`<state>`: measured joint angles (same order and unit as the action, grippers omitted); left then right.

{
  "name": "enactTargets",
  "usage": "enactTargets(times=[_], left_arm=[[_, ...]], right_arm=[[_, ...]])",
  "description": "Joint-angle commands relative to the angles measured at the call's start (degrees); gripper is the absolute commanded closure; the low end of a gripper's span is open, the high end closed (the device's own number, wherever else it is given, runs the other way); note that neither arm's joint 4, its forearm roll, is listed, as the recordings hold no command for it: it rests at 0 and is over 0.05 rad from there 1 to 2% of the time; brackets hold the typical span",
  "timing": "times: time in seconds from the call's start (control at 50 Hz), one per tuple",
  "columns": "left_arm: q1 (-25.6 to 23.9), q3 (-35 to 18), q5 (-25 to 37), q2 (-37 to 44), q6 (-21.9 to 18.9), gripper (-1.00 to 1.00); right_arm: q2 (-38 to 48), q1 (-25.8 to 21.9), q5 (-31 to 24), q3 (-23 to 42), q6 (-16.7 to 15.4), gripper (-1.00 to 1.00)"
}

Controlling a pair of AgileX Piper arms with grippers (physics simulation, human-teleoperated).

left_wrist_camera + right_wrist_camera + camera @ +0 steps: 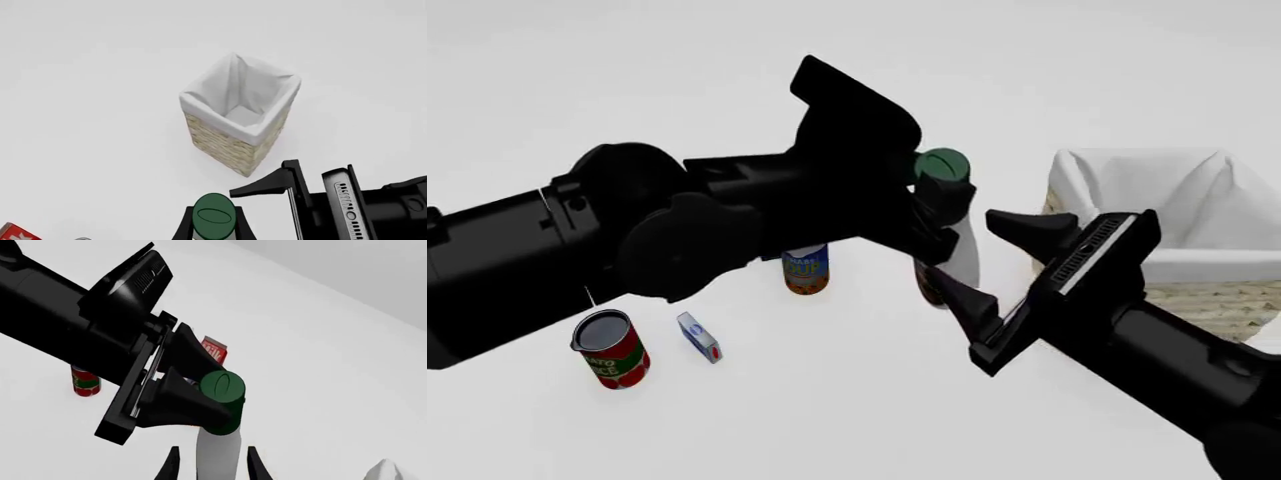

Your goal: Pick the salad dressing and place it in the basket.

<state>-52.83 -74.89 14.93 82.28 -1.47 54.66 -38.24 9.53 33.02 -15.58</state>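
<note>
The salad dressing (961, 250), a white bottle with a dark green cap (213, 215), hangs upright in my left gripper (941, 205), which is shut on its neck just below the cap. My right gripper (988, 258) is open. In the right wrist view its fingers (170, 467) stand either side of the bottle's white body (217, 455), with a gap on each side. The basket (1194, 265), woven straw with a white cloth lining, stands at the right, just beyond the right gripper. It looks empty in the left wrist view (230, 145).
On the table below the left arm stand a tomato sauce can (614, 350), a small blue-and-white box (701, 337) and a blue-labelled can (806, 268). A red carton (213, 350) shows behind the left gripper. The left arm hides much of the table's middle.
</note>
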Motion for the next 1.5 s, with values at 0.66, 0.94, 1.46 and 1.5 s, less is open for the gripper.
enactTargets(times=[0.66,0.94,1.46,1.5], left_arm=[[-1.78,-0.17,0.25,-1.58,0.08,1.00],[-2.15,0.07,0.40,-2.17,0.43,1.00],[-2.30,0.44,0.04,-2.18,0.49,1.00],[-2.22,0.39,0.07,-2.14,0.43,1.00]], right_arm=[[4.08,1.43,3.47,-1.28,0.34,-1.00],[4.76,1.69,4.32,-1.17,-0.62,-1.00],[4.03,1.23,4.67,-1.33,-0.36,1.00],[4.00,1.20,4.60,-1.32,-0.39,1.00]])
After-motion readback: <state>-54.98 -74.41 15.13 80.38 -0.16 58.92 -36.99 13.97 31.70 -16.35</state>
